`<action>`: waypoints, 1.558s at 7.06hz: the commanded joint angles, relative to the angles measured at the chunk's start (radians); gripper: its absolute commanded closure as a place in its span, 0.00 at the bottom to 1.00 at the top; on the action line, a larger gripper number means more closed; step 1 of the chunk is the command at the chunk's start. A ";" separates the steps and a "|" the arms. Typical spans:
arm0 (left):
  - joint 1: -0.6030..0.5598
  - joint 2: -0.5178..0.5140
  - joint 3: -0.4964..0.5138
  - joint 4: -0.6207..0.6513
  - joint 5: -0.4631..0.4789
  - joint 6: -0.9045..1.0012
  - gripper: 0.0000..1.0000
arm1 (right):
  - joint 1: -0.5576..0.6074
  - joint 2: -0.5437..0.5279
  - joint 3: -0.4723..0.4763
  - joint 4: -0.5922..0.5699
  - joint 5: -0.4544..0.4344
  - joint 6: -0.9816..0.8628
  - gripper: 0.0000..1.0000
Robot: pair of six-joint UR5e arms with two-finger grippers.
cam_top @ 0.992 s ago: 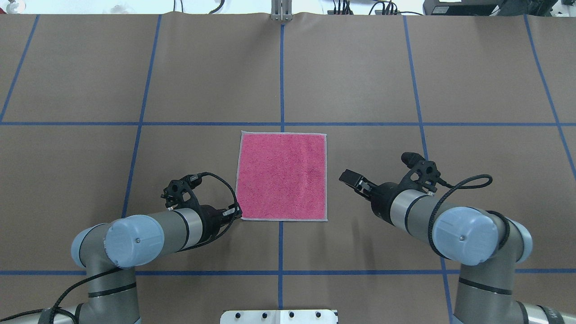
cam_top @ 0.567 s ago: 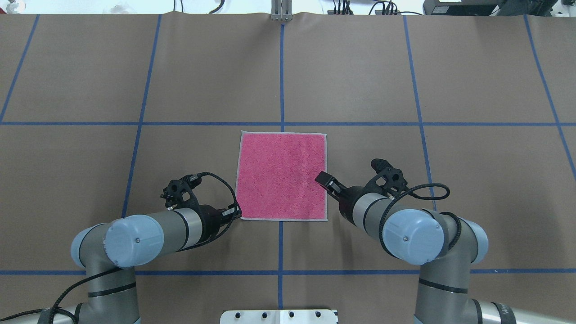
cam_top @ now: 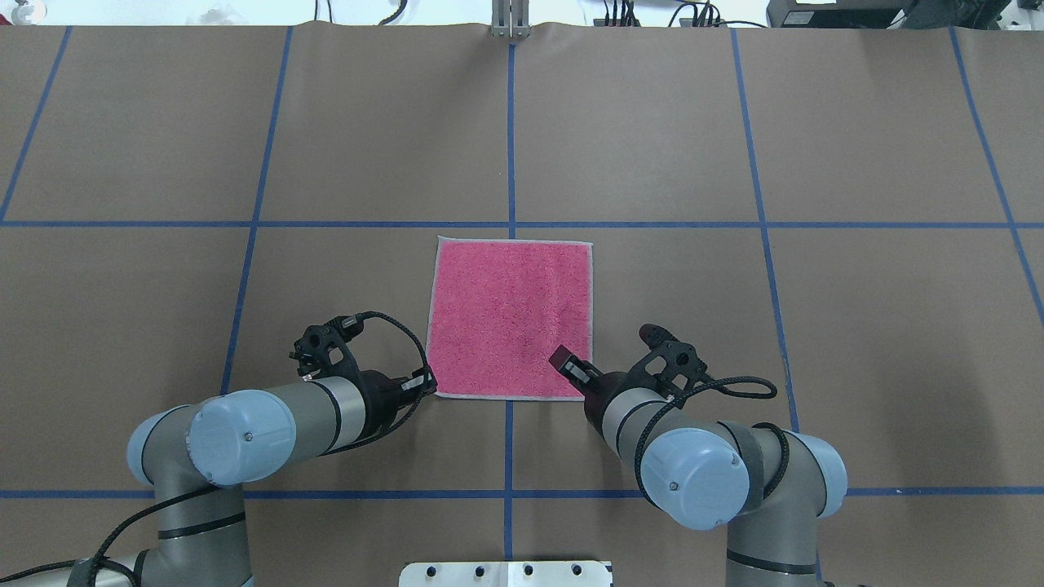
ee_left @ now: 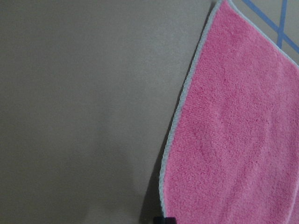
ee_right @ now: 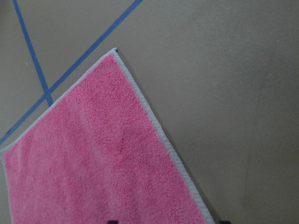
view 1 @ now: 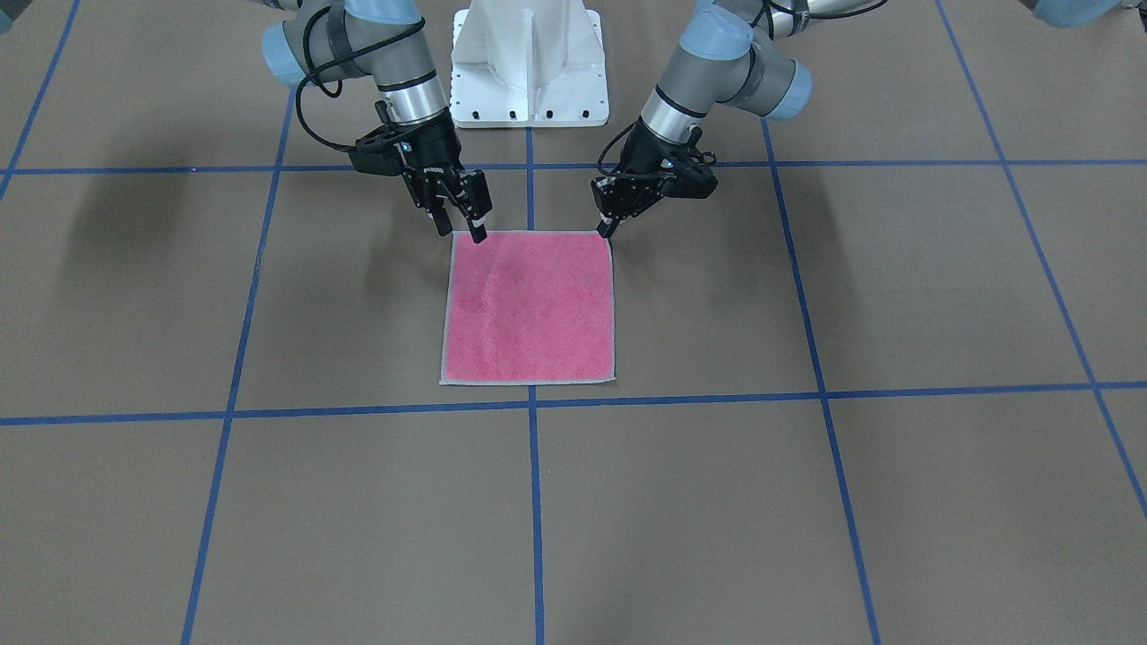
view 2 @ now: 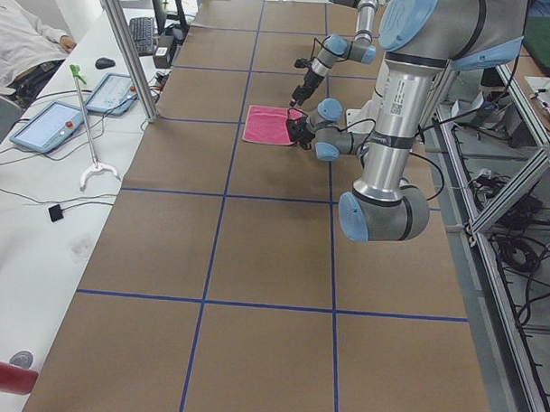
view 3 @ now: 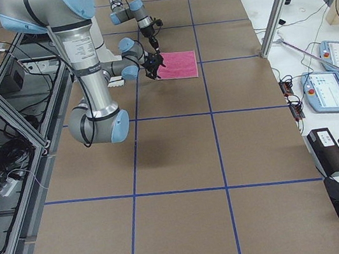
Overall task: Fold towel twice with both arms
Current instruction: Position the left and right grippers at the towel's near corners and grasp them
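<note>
The towel (cam_top: 510,314) lies flat and pink face up on the table; it also shows in the front view (view 1: 529,309). My left gripper (cam_top: 428,385) sits at the towel's near left corner, its fingers together on the hem there (view 1: 607,229). In the left wrist view the towel (ee_left: 233,140) fills the right side, with one dark fingertip at the bottom edge. My right gripper (cam_top: 571,368) is open over the near right corner (view 1: 459,231), one finger on each side of the hem. In the right wrist view the towel (ee_right: 93,158) runs between both fingertips.
The brown table cover (cam_top: 734,147) carries a grid of blue tape lines. The white bolted pedestal (view 1: 529,63) stands at the robot's edge between the arms. A side bench with tablets (view 2: 52,126) and an operator lies beyond the table's far edge.
My right arm has swung in from the right and toward the robot, bringing its open gripper onto the towel's near right corner. My left arm and the towel have not moved.
</note>
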 commanded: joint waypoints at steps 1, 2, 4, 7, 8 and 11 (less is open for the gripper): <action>0.002 0.002 0.000 -0.001 0.006 0.000 1.00 | -0.005 -0.002 0.005 -0.046 -0.005 -0.005 0.22; 0.002 0.002 0.000 -0.001 0.004 0.000 1.00 | -0.008 0.001 0.005 -0.057 -0.006 0.000 0.31; 0.002 0.000 0.000 -0.001 0.006 0.000 1.00 | -0.017 0.003 0.000 -0.057 -0.006 0.000 0.39; 0.002 0.000 0.000 -0.001 0.004 0.002 1.00 | -0.024 0.001 -0.004 -0.065 -0.008 0.000 0.38; 0.002 0.000 0.000 -0.001 0.004 0.002 1.00 | -0.024 0.003 -0.003 -0.066 -0.008 0.000 0.38; 0.002 0.002 0.000 -0.001 0.004 0.002 1.00 | -0.025 0.004 -0.006 -0.066 -0.008 0.003 0.46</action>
